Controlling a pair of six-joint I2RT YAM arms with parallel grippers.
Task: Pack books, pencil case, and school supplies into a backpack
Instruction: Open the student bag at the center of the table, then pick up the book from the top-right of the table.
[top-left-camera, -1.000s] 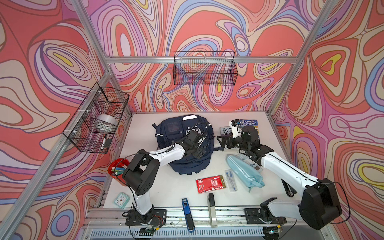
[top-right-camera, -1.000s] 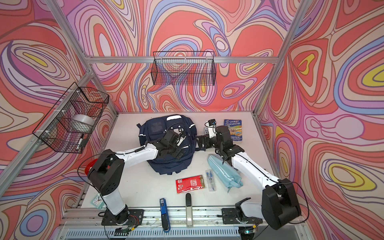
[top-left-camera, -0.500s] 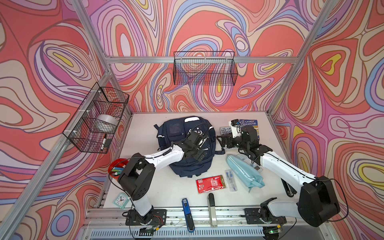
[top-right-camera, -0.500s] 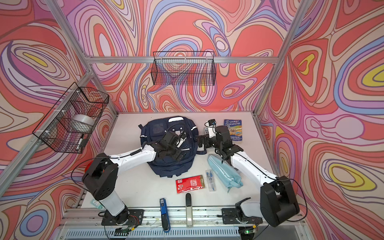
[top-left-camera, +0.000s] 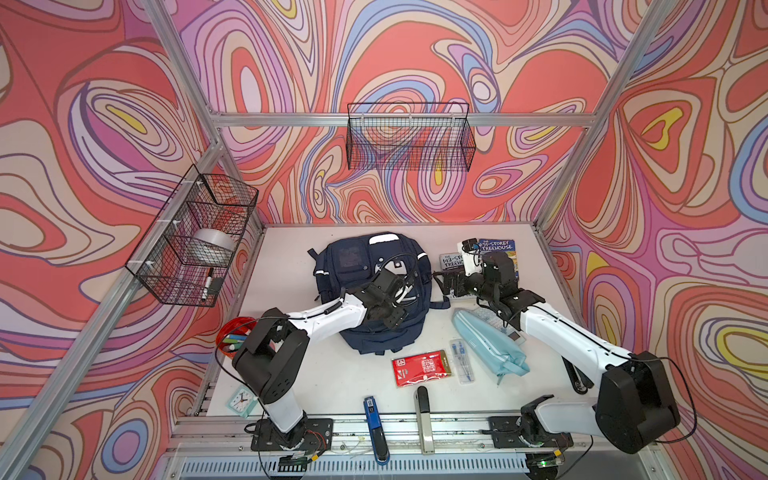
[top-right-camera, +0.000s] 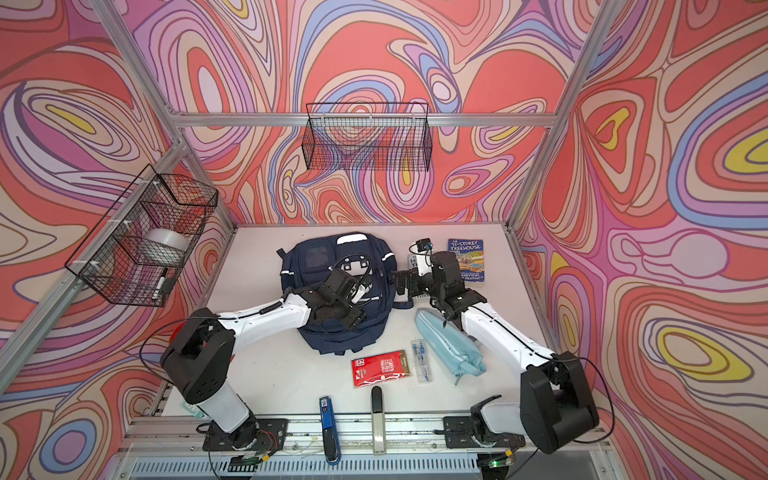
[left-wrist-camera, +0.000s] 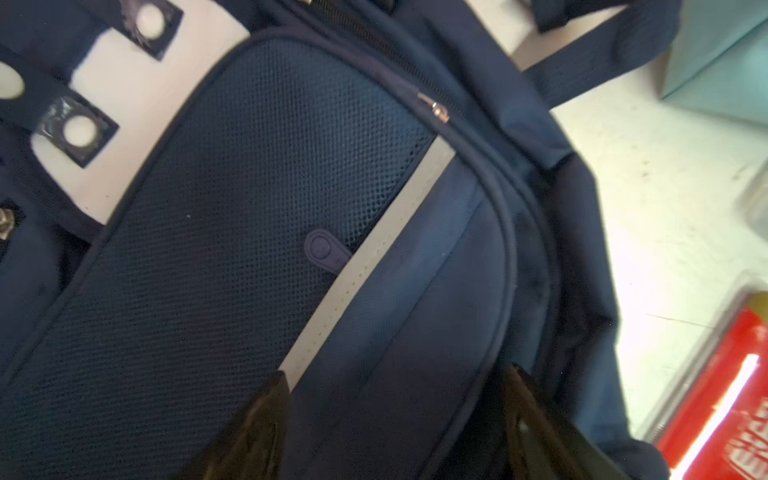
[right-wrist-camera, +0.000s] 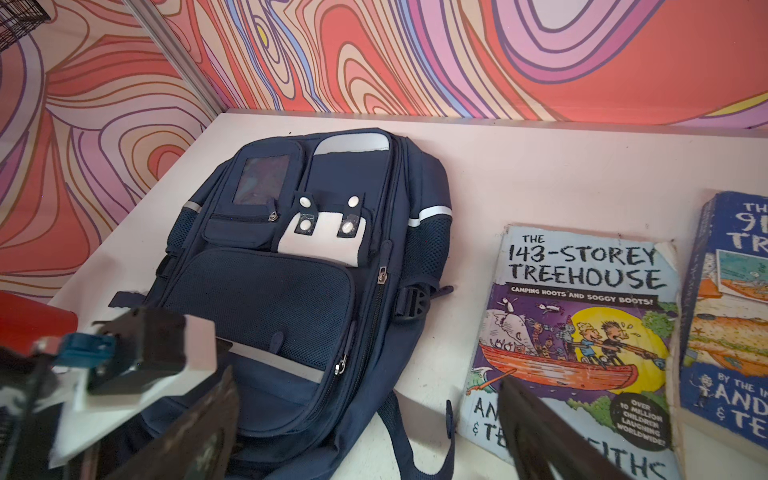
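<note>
The left claw (left-wrist-camera: 395, 374) hangs over the lower front pocket of the one backpack (top-left-camera: 374, 338). Its two black fingers (left-wrist-camera: 257, 428) stand apart with nothing clamped between them; whether they touch the cloth cannot be told. Under it lie coarse navy mesh, smooth woven fabric, one grey stripe and a small metal zip pull.

The right claw (right-wrist-camera: 365, 382) is spread wide and empty, low over the table (top-left-camera: 291, 374) between the backpack and the books.

The backpack lies flat on its back in the middle of the table, nearer the back edge, rounded and soft, with a white patch bearing two snap studs.

Two thin paperbacks lie side by side near the back right corner: the greyish book (right-wrist-camera: 577, 316), worn at the corners, and the blue book (top-left-camera: 498, 249) beyond it.

One pencil case (top-left-camera: 486, 345), a long soft light blue pouch, lies aslant by the right arm. Beside it, nearer the front edge, sit one slim clear pack of pens (top-left-camera: 462, 359) and one flat glossy red packet (top-left-camera: 419, 368).

One blue stapler (top-left-camera: 376, 419) rests at the front edge.
</note>
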